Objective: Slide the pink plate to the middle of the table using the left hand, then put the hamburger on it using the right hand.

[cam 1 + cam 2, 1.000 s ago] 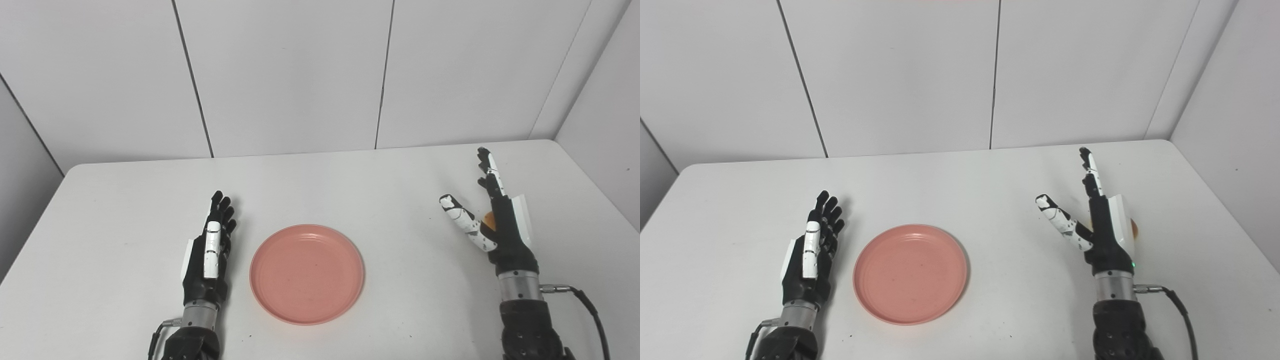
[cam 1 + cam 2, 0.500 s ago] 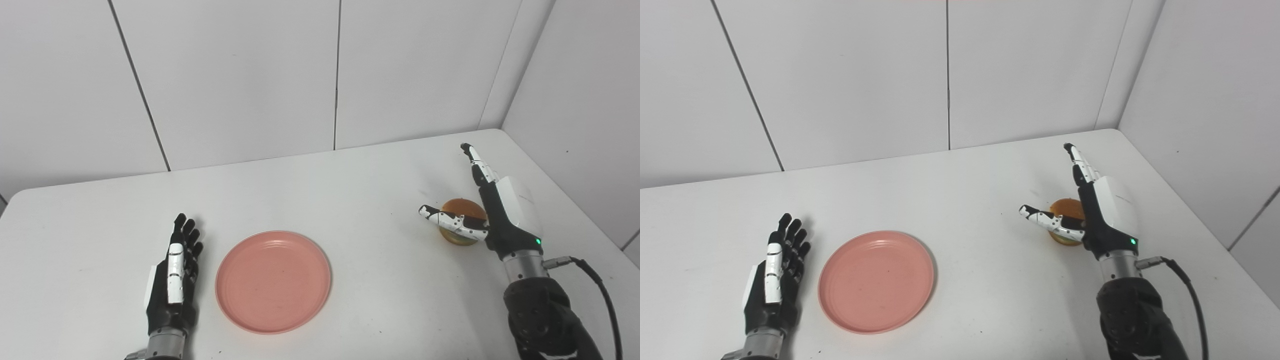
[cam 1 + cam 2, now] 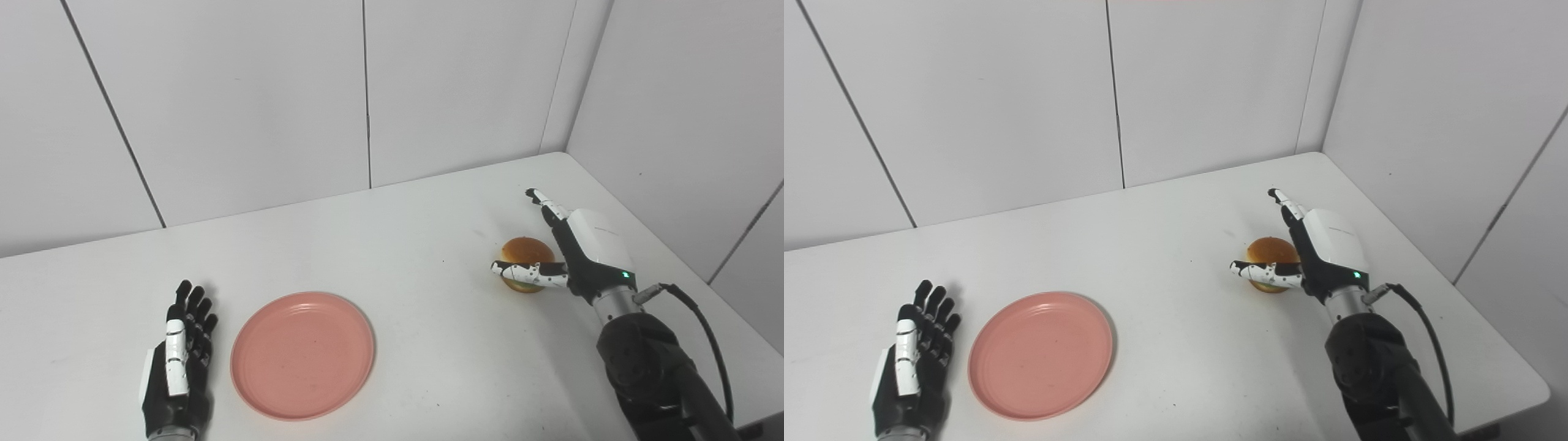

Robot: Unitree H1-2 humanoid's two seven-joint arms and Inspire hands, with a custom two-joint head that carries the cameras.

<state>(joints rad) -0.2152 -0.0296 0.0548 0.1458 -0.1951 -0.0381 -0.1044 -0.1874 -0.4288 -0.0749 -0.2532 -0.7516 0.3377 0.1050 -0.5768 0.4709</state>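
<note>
A pink plate lies flat on the white table, left of centre. My left hand rests open beside the plate's left rim, fingers straight, holding nothing. A hamburger with a brown bun sits on the table at the right. My right hand is open around it: the thumb crosses in front of the bun and the fingers reach past its far right side. I cannot tell whether the hand touches the bun.
White wall panels close off the back and right of the table. The table's right edge runs just beyond the right arm, and a black cable hangs from that wrist.
The camera has swung right, shifting the whole picture left. My right hand has turned and lowered around the hamburger, thumb now across its front. The plate and left hand lie as before.
</note>
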